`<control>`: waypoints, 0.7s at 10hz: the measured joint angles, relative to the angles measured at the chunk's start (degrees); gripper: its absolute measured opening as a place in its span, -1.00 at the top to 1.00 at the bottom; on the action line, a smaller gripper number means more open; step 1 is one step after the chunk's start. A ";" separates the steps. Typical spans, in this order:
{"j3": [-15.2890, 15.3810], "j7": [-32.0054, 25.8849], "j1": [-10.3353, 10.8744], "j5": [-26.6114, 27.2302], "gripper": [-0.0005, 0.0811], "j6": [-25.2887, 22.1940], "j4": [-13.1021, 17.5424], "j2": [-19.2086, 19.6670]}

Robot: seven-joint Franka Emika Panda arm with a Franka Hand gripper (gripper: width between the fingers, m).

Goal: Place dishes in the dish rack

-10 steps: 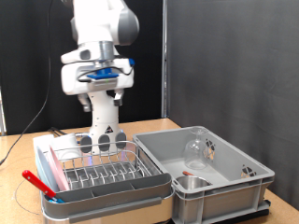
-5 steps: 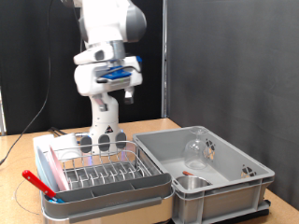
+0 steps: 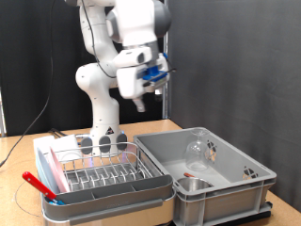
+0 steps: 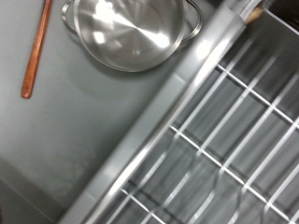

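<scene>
Arm (image 3: 122, 66): we see it raised high above the bench (image 3: 150, 127).
Grey bin (image 3: 235, 184): on the exterior view's right, we see a clear glass (image 3: 198, 151) inside.
Rack (image 3: 99, 174): left of the bin, it holds a pink plate (image 3: 52, 172).
Claw (image 3: 143, 104): we cannot tell how wide it stands.

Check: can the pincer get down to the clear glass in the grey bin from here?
Probably yes. The pincer hangs high above the open-topped grey bin, and the clear glass lies on the bin floor with nothing over it. Only the bin walls could limit a side approach.
</scene>
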 joint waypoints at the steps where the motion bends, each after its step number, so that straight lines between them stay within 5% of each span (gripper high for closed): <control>1: 1.56 0.64 0.56 -0.29 -0.99 0.27 0.21 0.58; 4: 4.63 4.26 0.63 -2.30 -0.99 1.81 0.57 1.97; 7: 3.92 -4.06 2.17 2.78 -0.99 1.23 0.62 2.39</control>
